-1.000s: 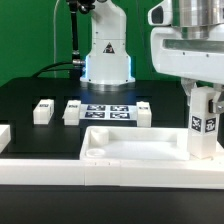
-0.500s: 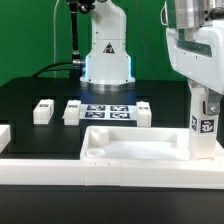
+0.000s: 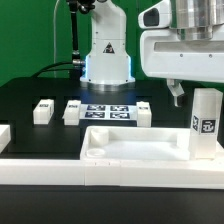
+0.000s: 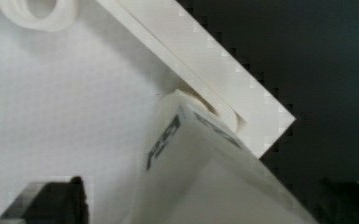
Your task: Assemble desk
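The desk top [image 3: 130,146] lies flat at the front with its recessed face up. One white square-post leg [image 3: 205,122] with a tag stands upright in the top's corner at the exterior view's right. My gripper [image 3: 194,93] hangs just above that leg, jaws open, and one finger [image 3: 178,94] shows beside the leg's top. In the wrist view the leg [image 4: 211,170] rises between the two dark fingers [image 4: 51,200] with gaps on both sides, over the desk top [image 4: 69,100]. Three loose legs [image 3: 42,110] [image 3: 73,110] [image 3: 143,112] lie further back.
The marker board [image 3: 108,111] lies between the loose legs in front of the robot base [image 3: 106,50]. A long low white border bar [image 3: 100,172] runs along the front, and another [image 3: 4,135] is at the exterior view's left.
The gripper was at the same height, around the leg's upper part. It has let go. The leg stays upright in the desk top's corner.
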Robot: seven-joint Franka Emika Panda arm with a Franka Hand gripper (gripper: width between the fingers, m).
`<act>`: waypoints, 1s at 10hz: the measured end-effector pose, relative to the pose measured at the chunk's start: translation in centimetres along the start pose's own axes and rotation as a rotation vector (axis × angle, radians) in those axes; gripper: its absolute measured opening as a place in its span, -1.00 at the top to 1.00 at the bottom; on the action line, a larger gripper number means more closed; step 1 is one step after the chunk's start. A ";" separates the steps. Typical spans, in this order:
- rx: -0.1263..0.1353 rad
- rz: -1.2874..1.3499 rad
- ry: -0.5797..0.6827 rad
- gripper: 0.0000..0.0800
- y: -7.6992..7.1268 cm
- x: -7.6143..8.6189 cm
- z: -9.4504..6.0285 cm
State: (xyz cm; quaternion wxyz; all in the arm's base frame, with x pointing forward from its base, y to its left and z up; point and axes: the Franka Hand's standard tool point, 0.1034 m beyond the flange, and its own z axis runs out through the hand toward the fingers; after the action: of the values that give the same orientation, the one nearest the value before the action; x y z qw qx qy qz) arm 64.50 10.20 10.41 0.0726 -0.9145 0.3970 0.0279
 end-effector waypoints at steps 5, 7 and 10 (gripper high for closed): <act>-0.060 -0.648 0.020 -0.62 -0.9 -1.0 -0.3; -0.052 -0.858 0.042 -0.62 -1.2 -0.4 -0.7; -0.047 -0.767 0.042 -0.30 -1.2 -0.5 -0.6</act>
State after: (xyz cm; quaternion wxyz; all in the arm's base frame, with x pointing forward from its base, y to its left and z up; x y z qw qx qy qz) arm 65.03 11.22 11.15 0.0487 -0.9984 0.0268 -0.0110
